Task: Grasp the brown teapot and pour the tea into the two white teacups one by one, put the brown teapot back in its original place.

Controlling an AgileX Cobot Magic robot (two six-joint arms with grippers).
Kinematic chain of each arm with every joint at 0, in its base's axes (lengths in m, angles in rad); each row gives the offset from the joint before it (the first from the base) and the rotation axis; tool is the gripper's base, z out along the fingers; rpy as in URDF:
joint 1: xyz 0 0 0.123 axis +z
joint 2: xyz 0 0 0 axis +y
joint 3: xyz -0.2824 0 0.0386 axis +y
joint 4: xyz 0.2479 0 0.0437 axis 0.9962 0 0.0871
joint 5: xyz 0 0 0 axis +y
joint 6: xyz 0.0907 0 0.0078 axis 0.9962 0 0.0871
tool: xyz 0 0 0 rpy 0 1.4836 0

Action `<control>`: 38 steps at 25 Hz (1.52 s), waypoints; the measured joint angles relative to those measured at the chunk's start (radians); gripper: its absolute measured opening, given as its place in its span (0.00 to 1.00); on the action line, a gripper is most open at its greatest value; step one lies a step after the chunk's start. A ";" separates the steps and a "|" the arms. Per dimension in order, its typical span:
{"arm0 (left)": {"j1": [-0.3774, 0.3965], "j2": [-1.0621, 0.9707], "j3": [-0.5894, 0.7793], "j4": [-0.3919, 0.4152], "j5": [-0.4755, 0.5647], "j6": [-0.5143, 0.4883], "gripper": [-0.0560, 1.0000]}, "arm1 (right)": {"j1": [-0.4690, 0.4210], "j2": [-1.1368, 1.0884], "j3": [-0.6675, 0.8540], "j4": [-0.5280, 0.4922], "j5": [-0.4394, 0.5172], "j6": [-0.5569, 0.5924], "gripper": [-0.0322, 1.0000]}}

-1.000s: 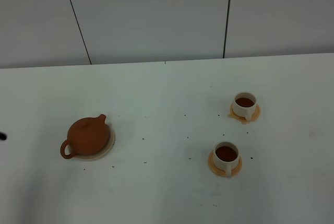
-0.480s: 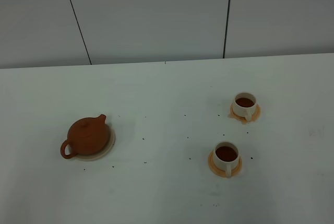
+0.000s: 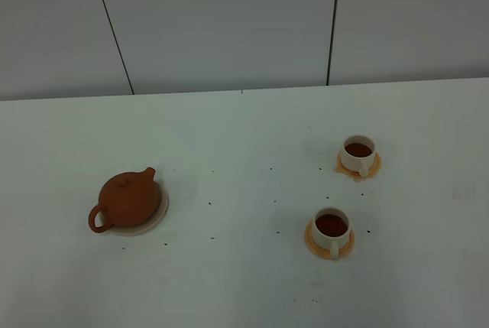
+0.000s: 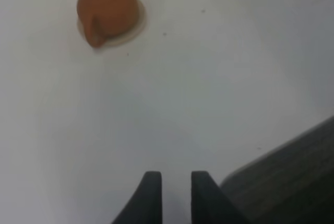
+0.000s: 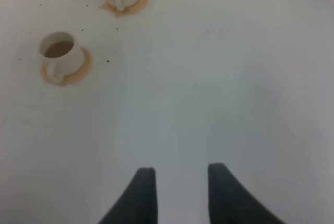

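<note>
Seemingly everything is done: both grippers, left gripper (image 4: 175, 179) and right gripper (image 5: 181, 177), stand parted and empty above the bare table (image 3: 229, 282); best kept clear. Toward the left edge, the brown teapot (image 3: 127, 199) sits on its beige coaster (image 3: 159, 213), handle nearer, spout pointing far-right. Both filled teacups, (image 3: 333, 227) and (image 3: 358, 154), stand right.

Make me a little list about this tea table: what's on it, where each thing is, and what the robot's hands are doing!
teapot: brown teapot sits on a round beige coaster, on the left of the table, lid on
near cup: white teacup on an orange saucer, dark tea inside
far cup: second white teacup on its own orange saucer, dark tea inside
table: white table dotted with small dark specks
left hand: empty, fingers slightly apart, away from the teapot
right hand: empty, fingers apart, away from both cups
</note>
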 joint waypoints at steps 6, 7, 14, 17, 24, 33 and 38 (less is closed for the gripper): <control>0.000 -0.095 0.028 -0.046 0.000 -0.063 0.25 | 0.000 0.000 0.000 0.001 0.000 0.000 0.26; 0.000 -0.095 0.033 -0.050 -0.010 -0.068 0.25 | 0.000 0.000 0.000 0.001 0.000 0.000 0.26; 0.000 -0.097 0.079 -0.048 -0.125 -0.082 0.25 | 0.000 0.000 0.000 0.001 0.000 0.000 0.26; 0.000 -0.097 0.080 -0.048 -0.130 -0.081 0.25 | 0.000 0.000 0.000 0.001 0.000 0.000 0.26; 0.000 -0.097 0.080 -0.048 -0.131 -0.082 0.25 | 0.000 0.000 0.000 0.001 0.000 0.000 0.26; 0.070 -0.097 0.080 -0.031 -0.131 -0.082 0.26 | 0.000 0.000 0.000 0.001 0.000 0.000 0.26; 0.217 -0.097 0.080 -0.022 -0.131 -0.082 0.26 | 0.000 0.000 0.000 0.001 0.000 0.000 0.26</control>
